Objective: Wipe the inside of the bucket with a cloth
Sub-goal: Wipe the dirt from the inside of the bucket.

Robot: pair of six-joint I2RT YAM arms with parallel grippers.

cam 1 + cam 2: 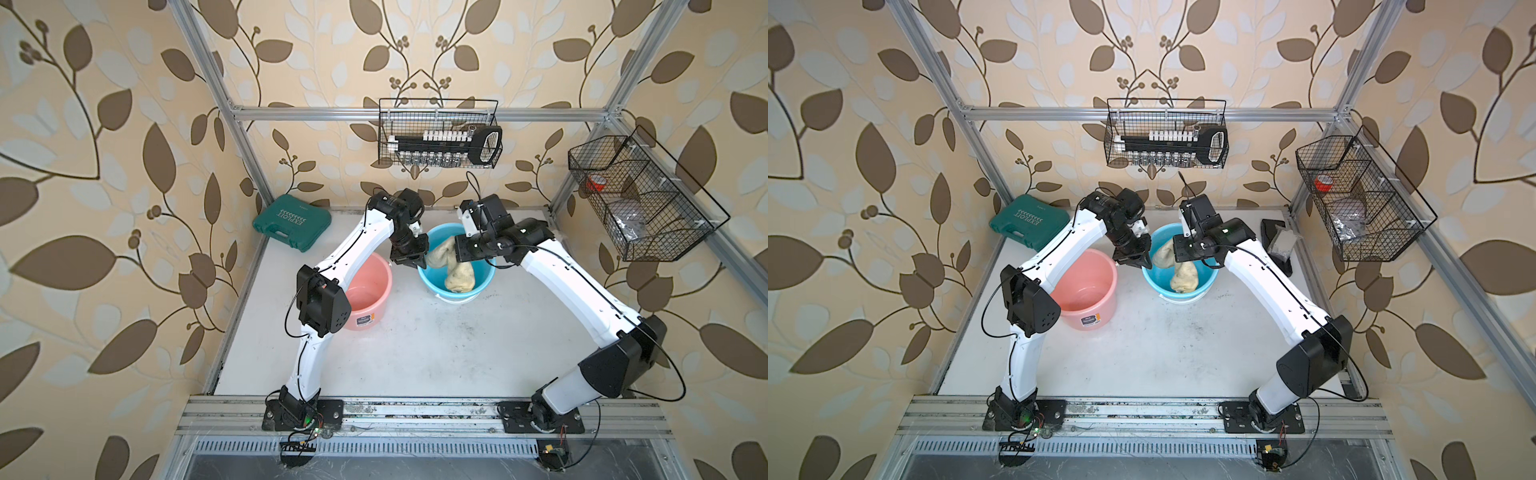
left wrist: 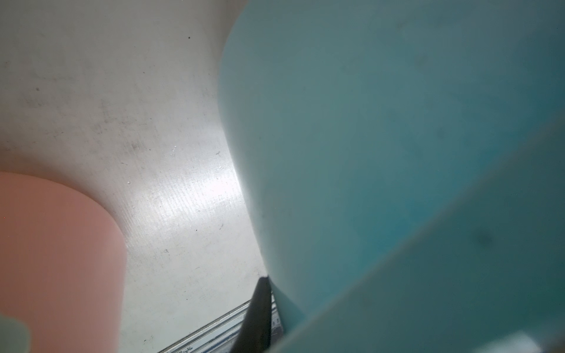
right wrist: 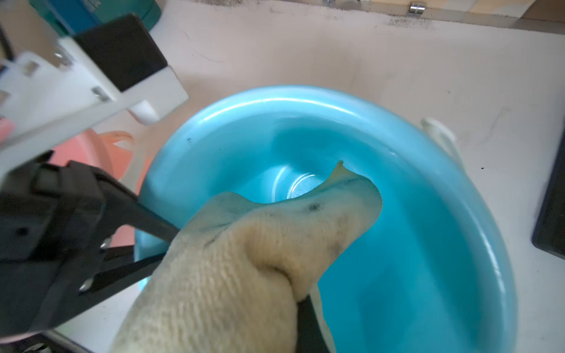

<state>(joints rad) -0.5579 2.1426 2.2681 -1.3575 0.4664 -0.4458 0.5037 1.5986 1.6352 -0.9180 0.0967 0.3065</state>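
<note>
A light-blue bucket (image 1: 432, 279) (image 1: 1156, 279) (image 3: 412, 244) stands upright at the back middle of the white table. The pale-yellow cloth (image 1: 459, 276) (image 1: 1183, 277) (image 3: 244, 259), marked with dark specks, hangs bunched inside it. My right gripper (image 3: 293, 302) is shut on the cloth above the bucket's opening; only one dark finger (image 3: 305, 324) shows past the fabric. My left gripper (image 1: 417, 264) (image 1: 1144, 262) (image 3: 166, 244) is shut on the bucket's left rim, one finger (image 2: 255, 321) outside the wall (image 2: 367, 152), the other inside.
A pink bucket (image 1: 370, 291) (image 1: 1088, 291) (image 2: 55, 259) stands just left of the blue one, under my left arm. A green tool case (image 1: 291, 222) lies at the back left. Wire baskets (image 1: 438, 133) (image 1: 640, 195) hang on the walls. A black object (image 1: 1277, 245) lies right.
</note>
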